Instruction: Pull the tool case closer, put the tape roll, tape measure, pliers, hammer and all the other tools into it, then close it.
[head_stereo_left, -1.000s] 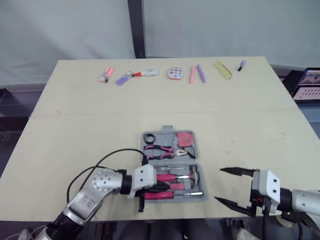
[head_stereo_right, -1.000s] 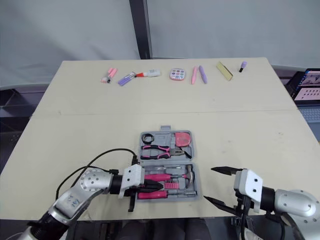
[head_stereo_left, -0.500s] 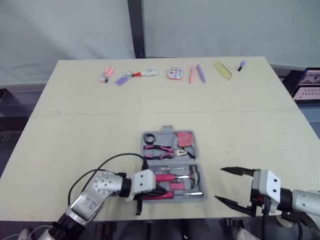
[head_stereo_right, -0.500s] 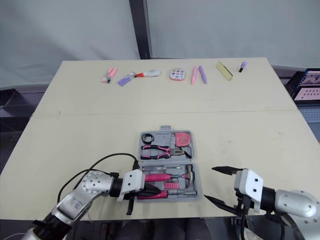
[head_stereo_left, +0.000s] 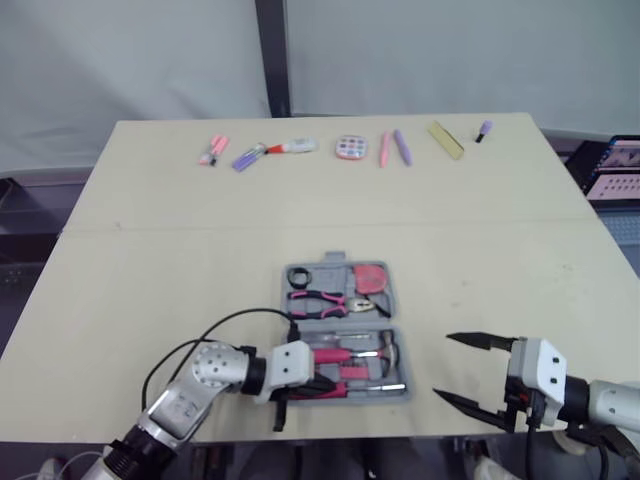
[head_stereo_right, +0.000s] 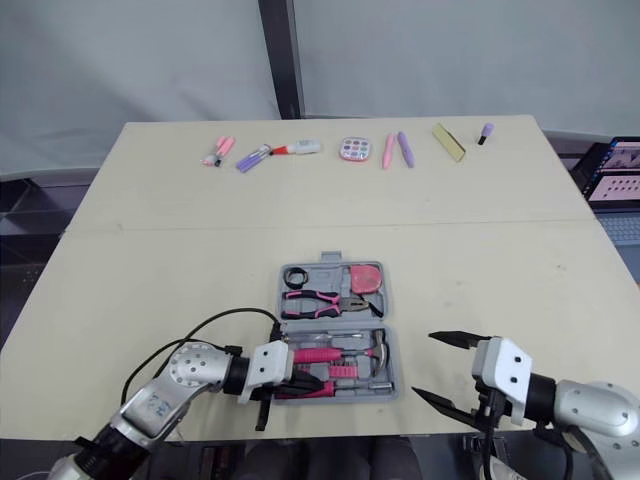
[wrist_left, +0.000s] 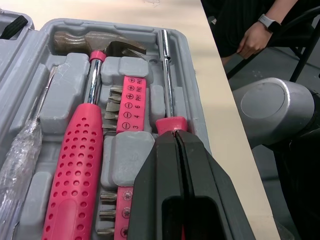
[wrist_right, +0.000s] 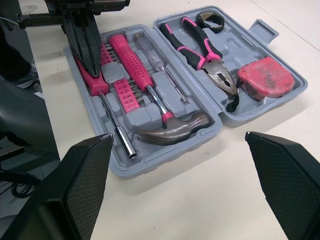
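The grey tool case (wrist_right: 150, 152) lies open near the table's front edge. Its far half holds the black tape roll (head_stereo_left: 299, 275), the pink-handled pliers (head_stereo_left: 320, 298) and the red tape measure (head_stereo_left: 371, 277). The near half holds the hammer (wrist_left: 75, 165), screwdrivers and a pink bit strip. My left gripper (wrist_left: 176, 134) is shut, its tips resting over a pink-handled driver (wrist_left: 169, 125) in the near slot of the case. My right gripper (head_stereo_left: 442, 365) hangs open to the right of the case, nothing between its fingers.
Along the far edge lies a row of small items: pink and purple markers (head_stereo_left: 250, 155), a round palette (head_stereo_left: 351, 147), a yellow block (head_stereo_left: 446, 139). A laptop (head_stereo_left: 615, 170) sits off the table's right side. A person's hand (wrist_left: 255, 42) shows beyond the front edge.
Both grippers have drifted slightly to the right, the left one also sinking a little. The left stays shut over the case's near half, the right stays open. The case and tools have not moved.
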